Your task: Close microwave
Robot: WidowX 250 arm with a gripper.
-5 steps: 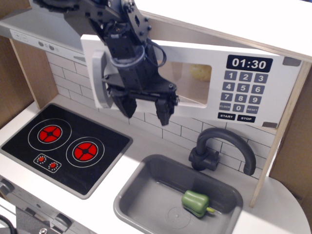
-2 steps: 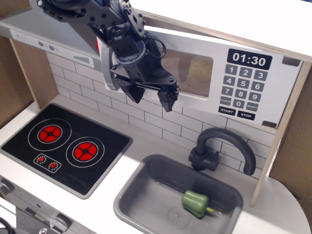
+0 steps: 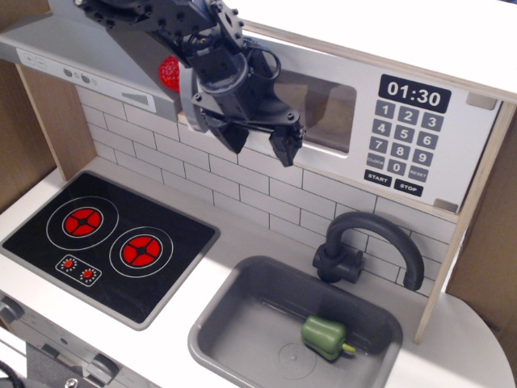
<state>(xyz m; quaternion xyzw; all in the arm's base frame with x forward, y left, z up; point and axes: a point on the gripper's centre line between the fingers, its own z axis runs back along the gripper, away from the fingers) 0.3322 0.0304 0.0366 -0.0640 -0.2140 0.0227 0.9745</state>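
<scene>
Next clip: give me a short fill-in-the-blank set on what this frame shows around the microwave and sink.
1. The microwave clock display reads ____.
2. The green pepper lies inside the grey ____.
3. The gripper hangs in front of the microwave door with its jaws ____, gripping nothing.
4. The stovetop shows two ____ burners.

Missing words: 01:30; sink; open; red

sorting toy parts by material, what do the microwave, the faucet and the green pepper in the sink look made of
The microwave looks like painted wood: matte white front, bare pale ply edge at its right side, printed keypad; its window may be clear plastic. The faucet seems to be dark grey moulded plastic with a smooth, dull sheen. The green pepper looks like glossy plastic, though painted wood is possible.
</scene>
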